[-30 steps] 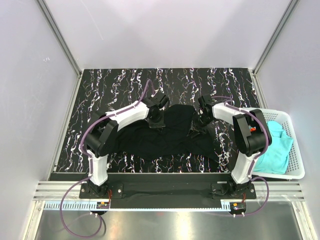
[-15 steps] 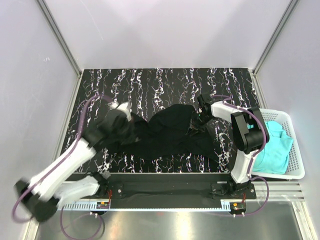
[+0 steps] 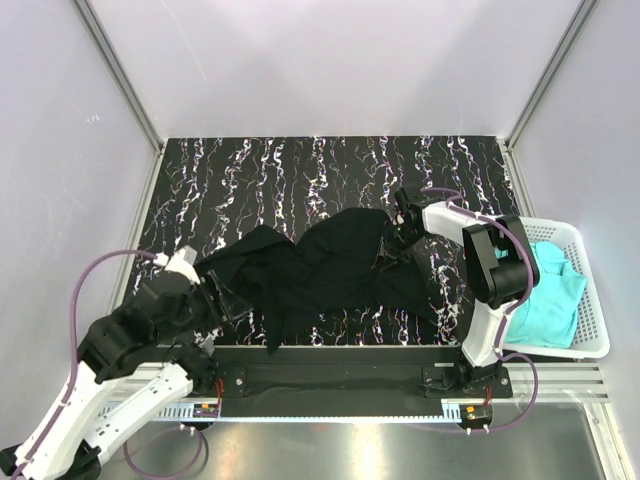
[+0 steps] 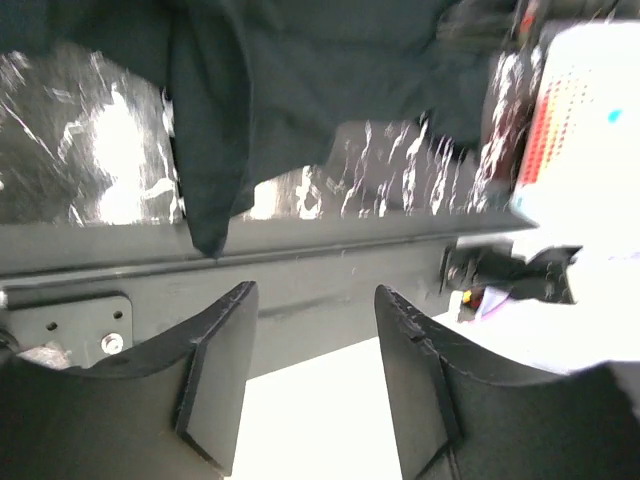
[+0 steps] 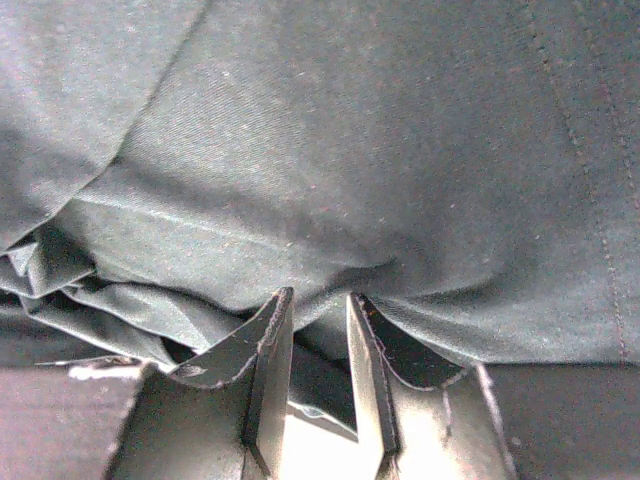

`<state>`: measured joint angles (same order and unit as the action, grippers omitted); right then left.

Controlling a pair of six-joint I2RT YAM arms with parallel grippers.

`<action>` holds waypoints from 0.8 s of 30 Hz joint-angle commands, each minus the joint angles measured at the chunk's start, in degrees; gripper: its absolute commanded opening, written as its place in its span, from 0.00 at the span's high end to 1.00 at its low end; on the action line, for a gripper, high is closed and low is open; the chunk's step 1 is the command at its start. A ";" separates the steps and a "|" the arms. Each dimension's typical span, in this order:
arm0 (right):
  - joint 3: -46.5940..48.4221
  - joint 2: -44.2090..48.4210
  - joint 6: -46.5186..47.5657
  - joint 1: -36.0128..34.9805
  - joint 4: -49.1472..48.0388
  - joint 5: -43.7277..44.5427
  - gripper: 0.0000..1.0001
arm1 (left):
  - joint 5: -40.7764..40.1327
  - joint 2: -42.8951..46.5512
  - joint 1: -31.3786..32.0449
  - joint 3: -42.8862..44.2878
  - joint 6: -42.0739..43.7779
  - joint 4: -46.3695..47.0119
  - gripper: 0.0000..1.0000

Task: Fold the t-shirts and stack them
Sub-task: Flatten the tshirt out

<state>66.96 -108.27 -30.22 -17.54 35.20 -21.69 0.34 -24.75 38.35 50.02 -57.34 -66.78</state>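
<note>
Top view, shirt: the large plain black cloth t-shirt lies rumpled across the middle of the black white-veined marbled surface. It is not folded, and one flap reaches the near edge.
Top view, left arm: my left gripper sits low at the near left, just beside the shirt's left edge. From here I cannot tell whether it touches the cloth.
Top view, right arm: my right gripper is down on the shirt's right part.
Top view, basket: the white plastic lattice basket stands to the right of the surface with a turquoise cloth t-shirt inside, so no stack has been started.
Left wrist view, gripper: the jaws stand wide apart with nothing between them. A black flap hangs over the near edge ahead of them.
Left wrist view, risk: the shirt is unheld on this side. If I pull from the right alone, I judge the cloth will drag and bunch, or that hanging flap will slide off the edge.
Right wrist view, gripper: the jaws are partly open over the black cloth, nothing pinched between the fingers, with wrinkles gathered to the left.
Right wrist view, risk: I cannot tell how many layers will be in the pinch. If it is only a thin fold it could slip out on a lift. If it is several layers, I judge the fold will come out crooked.
</note>
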 commanded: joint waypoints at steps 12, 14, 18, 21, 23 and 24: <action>-0.43 4.21 2.71 0.14 0.75 0.34 0.65 | -0.69 -51.74 -7.40 11.41 19.62 28.55 0.42; -0.43 3.33 2.71 0.05 0.66 0.42 0.65 | 2.63 -58.01 -11.09 13.43 21.04 29.69 0.44; -0.43 2.71 2.62 0.14 0.57 3.31 0.67 | 1.86 -70.15 -14.87 16.68 25.16 30.05 0.48; 0.10 1.75 2.09 0.14 -0.04 5.86 0.67 | 0.72 -76.22 -15.67 19.84 27.18 30.92 0.48; 0.89 0.78 1.57 0.14 -0.48 7.45 0.68 | 1.24 -81.12 -16.11 23.18 27.98 31.10 0.48; 1.41 -0.27 1.48 0.14 -0.48 9.02 0.68 | 1.77 -82.72 -16.63 24.50 28.51 31.10 0.48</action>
<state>66.46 -106.63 -28.53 -17.56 35.57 -17.54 0.95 -104.33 22.37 69.01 -32.77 -38.54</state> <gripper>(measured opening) 0.324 0.526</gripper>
